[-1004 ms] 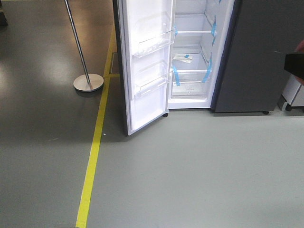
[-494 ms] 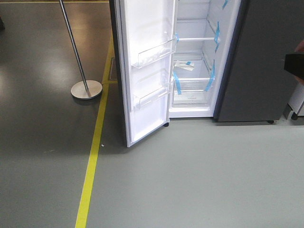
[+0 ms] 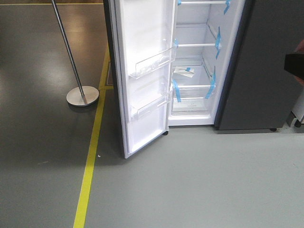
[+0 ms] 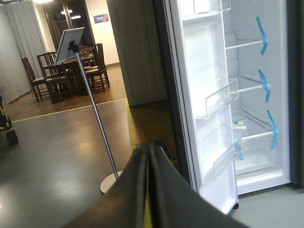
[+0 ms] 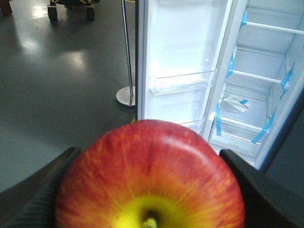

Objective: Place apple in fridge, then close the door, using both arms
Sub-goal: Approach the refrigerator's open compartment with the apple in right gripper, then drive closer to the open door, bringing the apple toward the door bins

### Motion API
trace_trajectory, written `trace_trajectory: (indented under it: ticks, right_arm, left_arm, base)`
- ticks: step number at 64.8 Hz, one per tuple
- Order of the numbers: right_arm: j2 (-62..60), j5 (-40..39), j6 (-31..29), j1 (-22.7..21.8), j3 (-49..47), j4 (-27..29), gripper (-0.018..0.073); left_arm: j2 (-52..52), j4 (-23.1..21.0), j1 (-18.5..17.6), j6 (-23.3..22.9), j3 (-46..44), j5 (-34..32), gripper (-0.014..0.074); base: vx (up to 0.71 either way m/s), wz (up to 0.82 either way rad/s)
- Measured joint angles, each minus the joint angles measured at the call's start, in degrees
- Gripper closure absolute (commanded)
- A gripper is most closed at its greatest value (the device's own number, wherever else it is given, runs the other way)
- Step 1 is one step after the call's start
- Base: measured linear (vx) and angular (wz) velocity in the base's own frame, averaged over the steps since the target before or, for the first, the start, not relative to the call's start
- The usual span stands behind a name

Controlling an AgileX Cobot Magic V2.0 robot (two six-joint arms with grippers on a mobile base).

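— Ahead of the right end effector [image 5: 149,153], what stands in my way?

— Open grey floor [image 3: 199,180], then the fridge [image 3: 192,33] straight beyond your fingers. Its door [image 3: 142,57] is swung wide, ahead and to the left of that end effector. The white inside faces you, and two clear door bins [image 3: 152,61] jut toward the opening. A dark grey panel [image 3: 266,71] closes off the right side.

— And inside?

— Glass shelves [image 3: 190,45] with strips of blue tape [image 3: 176,90] at their ends. A small white packet [image 3: 183,70] lies on one of the lower shelves, toward its left.

— Room on the left?

— Left of your left end effector [image 4: 148,152] a sign stand [image 4: 95,118] rises from a round base, well apart from the door's outer edge. A yellow line [image 3: 90,161] runs along the floor between them. A table and chairs [image 4: 66,71] sit far beyond.

— How are the arms?

— Your right end effector is spread wide around the apple [image 5: 149,190], with a dark finger against each side and the yellow stem hollow turned to the wrist camera. In the front view only a dark corner of it shows at the right edge, over the panel. Your left end effector has its fingers pressed flat together with nothing between them, pointing forward between the stand and the door.
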Motion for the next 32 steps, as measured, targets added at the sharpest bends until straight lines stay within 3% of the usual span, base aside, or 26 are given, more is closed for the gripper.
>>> trace_trajectory:
  ticks: [32]
  right_arm:
    - [0.00, 0.00, 0.00, 0.00, 0.00, 0.00, 0.0500]
  left_arm:
    - [0.00, 0.00, 0.00, 0.00, 0.00, 0.00, 0.0603]
  base:
    - [0.13, -0.01]
